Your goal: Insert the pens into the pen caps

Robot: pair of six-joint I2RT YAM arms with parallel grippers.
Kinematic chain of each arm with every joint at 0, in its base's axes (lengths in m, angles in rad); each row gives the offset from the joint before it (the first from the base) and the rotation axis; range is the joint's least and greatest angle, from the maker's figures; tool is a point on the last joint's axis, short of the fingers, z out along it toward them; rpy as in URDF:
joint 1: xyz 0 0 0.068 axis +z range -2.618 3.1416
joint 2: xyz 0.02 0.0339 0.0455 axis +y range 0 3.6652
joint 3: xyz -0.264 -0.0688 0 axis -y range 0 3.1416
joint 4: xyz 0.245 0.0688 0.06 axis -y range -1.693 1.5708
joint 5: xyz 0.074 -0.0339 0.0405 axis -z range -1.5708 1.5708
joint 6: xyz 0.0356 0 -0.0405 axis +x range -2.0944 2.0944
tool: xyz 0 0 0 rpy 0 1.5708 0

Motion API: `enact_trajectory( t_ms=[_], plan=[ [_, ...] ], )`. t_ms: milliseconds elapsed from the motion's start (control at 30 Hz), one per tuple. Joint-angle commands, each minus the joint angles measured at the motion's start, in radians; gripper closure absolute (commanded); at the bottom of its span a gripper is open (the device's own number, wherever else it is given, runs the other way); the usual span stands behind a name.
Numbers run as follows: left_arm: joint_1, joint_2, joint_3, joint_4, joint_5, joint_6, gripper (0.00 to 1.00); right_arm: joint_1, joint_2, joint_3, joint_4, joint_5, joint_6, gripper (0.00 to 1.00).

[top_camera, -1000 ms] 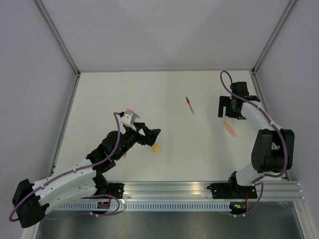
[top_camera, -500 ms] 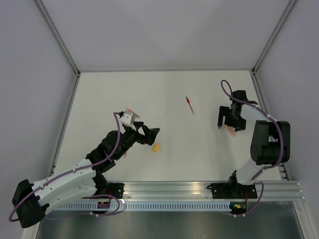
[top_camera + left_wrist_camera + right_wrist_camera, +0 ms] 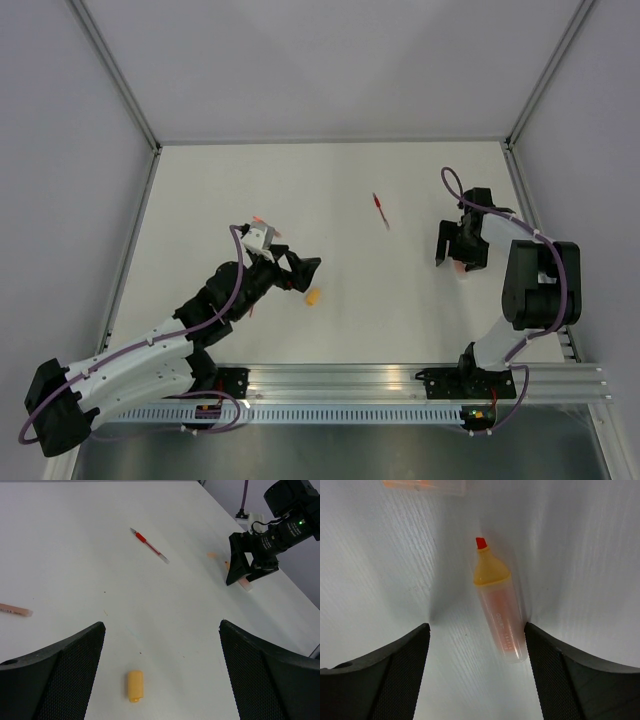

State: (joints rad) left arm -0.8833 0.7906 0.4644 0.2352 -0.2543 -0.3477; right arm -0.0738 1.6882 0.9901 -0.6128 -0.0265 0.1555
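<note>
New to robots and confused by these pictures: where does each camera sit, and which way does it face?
Top: above and behind, looking down on the table; left arm and right arm show.
Left wrist: faces across the table at red pen and orange cap; left end effector frames the bottom.
Right wrist: facing down at the orange pen; right end effector straddles it.
Shared: top and left wrist both show that pen and cap.

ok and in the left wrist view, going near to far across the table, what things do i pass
short orange cylindrical cap → pale pink slim tube → slim red pen
</note>
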Motion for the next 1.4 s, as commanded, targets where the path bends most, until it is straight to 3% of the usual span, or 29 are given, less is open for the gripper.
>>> enact_trajectory(
  t_ms=[0,300,500,633,833,967,1133,1233,1367],
  plan=[
    [-0.002,-0.013,0.033,0.024,-0.008,0.032,0.00,0.005,-0.012,-0.056,0.004,-0.052,0.068,0.19],
    [-0.002,-0.021,0.031,0.024,0.000,0.027,0.00,0.006,0.008,-0.039,-0.061,0.177,0.133,0.33],
    [-0.002,-0.007,0.033,0.032,0.020,0.026,0.00,0.029,0.010,-0.027,-0.062,0.172,0.144,0.46],
    [-0.002,-0.007,0.031,0.033,0.035,0.021,0.00,0.031,0.008,-0.031,-0.047,0.174,0.115,0.66],
    [-0.002,0.025,0.046,0.032,0.081,0.013,0.00,0.063,-0.024,-0.045,0.013,0.106,0.142,0.85],
    [-0.002,0.030,0.046,0.024,0.079,0.016,0.00,0.230,-0.064,-0.087,0.117,0.089,0.208,1.00],
    [-0.002,0.048,0.059,0.009,0.050,-0.020,0.01,0.454,-0.157,-0.114,0.212,0.117,0.286,1.00],
    [-0.002,0.100,0.135,-0.112,-0.014,-0.102,0.06,0.628,-0.247,-0.146,0.278,0.226,0.308,1.00],
    [-0.002,0.134,0.175,-0.163,0.029,-0.138,0.11,0.793,-0.361,-0.214,0.402,0.301,0.329,1.00]
  ],
)
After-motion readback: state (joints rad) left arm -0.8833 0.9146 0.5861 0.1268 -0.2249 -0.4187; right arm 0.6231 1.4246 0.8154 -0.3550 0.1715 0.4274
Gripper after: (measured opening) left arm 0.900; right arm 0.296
